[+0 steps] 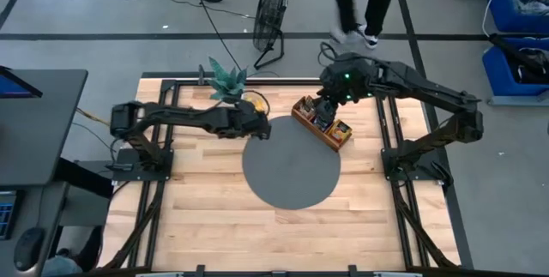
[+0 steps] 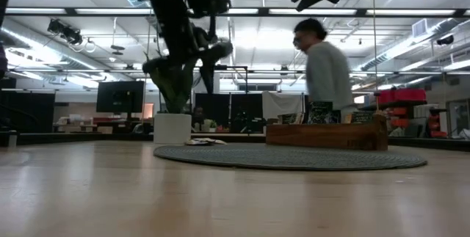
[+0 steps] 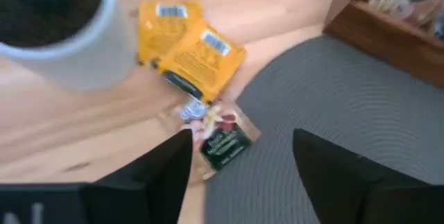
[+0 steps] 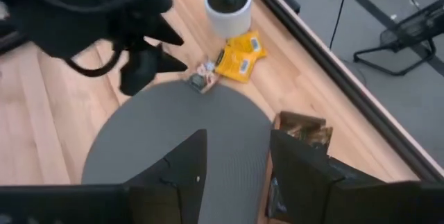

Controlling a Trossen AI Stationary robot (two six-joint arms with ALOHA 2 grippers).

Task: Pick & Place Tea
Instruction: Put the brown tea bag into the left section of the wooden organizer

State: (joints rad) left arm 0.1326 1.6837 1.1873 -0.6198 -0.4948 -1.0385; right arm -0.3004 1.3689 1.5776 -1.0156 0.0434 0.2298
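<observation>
Two yellow tea packets [image 3: 187, 47] lie flat and overlapping on the wood beside the white plant pot [image 3: 62, 30]. A dark and whitish tea packet [image 3: 220, 139] lies at the edge of the grey round mat [image 1: 290, 165]. My left gripper [image 3: 239, 175] hovers open above this packet, one finger on either side, touching nothing. My right gripper [image 4: 243, 168] is open and holds nothing, raised above the wooden tray [image 1: 322, 124]. The tray holds more tea packets [image 4: 305, 130].
The potted green plant [image 1: 227, 80] stands just beyond the loose packets, close to my left gripper [image 1: 260, 129]. The tray sits on the mat's far right edge. A person [image 2: 327, 72] walks behind the table's far side. Bare wood lies toward the near edge.
</observation>
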